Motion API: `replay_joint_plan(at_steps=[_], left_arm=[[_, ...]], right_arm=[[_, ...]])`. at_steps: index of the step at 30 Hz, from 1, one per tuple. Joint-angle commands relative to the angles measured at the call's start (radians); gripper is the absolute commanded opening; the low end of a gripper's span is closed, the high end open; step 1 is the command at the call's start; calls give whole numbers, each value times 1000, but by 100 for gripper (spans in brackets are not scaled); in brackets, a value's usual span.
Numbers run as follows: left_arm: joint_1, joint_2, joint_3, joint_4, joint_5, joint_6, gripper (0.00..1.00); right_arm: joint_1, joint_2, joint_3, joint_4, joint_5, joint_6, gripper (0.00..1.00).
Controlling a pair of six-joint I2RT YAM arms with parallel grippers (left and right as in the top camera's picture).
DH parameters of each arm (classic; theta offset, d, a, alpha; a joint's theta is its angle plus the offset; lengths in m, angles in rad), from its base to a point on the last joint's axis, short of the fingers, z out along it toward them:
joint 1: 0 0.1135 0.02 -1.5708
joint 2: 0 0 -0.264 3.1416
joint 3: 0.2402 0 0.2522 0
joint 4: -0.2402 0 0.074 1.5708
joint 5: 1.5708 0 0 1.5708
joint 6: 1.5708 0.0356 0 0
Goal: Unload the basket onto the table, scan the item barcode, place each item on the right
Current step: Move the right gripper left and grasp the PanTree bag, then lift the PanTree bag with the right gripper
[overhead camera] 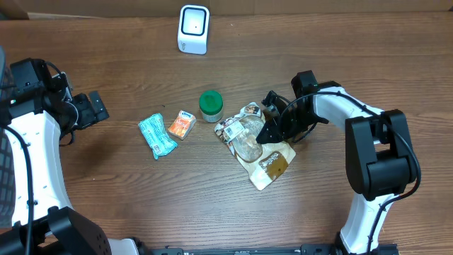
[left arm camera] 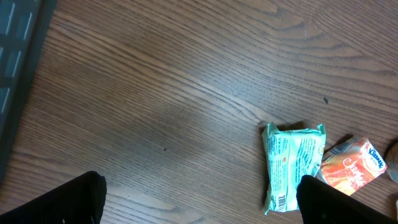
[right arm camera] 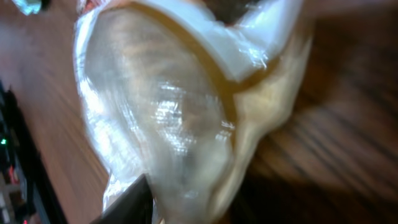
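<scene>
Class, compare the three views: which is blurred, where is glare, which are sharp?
Right wrist: the clear bag is smeared and out of focus, with white glare on its plastic. Left wrist: wood grain and teal packet are sharp. Overhead: evenly lit and sharp throughout.

The clear bag (right arm camera: 168, 124) lay so close under the right gripper (overhead camera: 274, 127) that the wrist view was a blur, cut off at top and bottom. No print could be read, nor could it be told whether the jaws gripped it. Ahead of the left gripper (left arm camera: 199, 183), one finger (left arm camera: 329, 202) hid a corner of the teal packet (left arm camera: 289, 165) and the orange packet's (left arm camera: 354, 165) lower edge.
</scene>
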Motion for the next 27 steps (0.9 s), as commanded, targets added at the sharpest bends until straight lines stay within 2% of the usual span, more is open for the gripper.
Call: replay_joint_plan(at_steps=[1, 3, 11, 17, 20, 25, 27], left_arm=[[4, 3, 15, 1, -3, 26, 100], [4, 3, 16, 1, -3, 26, 100], [4, 3, 15, 1, -3, 26, 100], [4, 3, 15, 1, -3, 27, 100], [4, 3, 15, 1, -3, 27, 100], [4, 3, 15, 1, -3, 26, 100], [4, 3, 15, 1, -3, 26, 100]], right_arm=[[-2, 21, -3, -3, 31, 94, 12], [-6, 21, 16, -18, 30, 119, 4], [-45, -62, 183, -141, 18, 211, 4], [-60, -162, 210, -30, 117, 562, 4], [-37, -144, 187, 5, 164, 647, 4], [2, -130, 95, 90, 190, 671, 4], [3, -129, 67, 102, 201, 608, 4]])
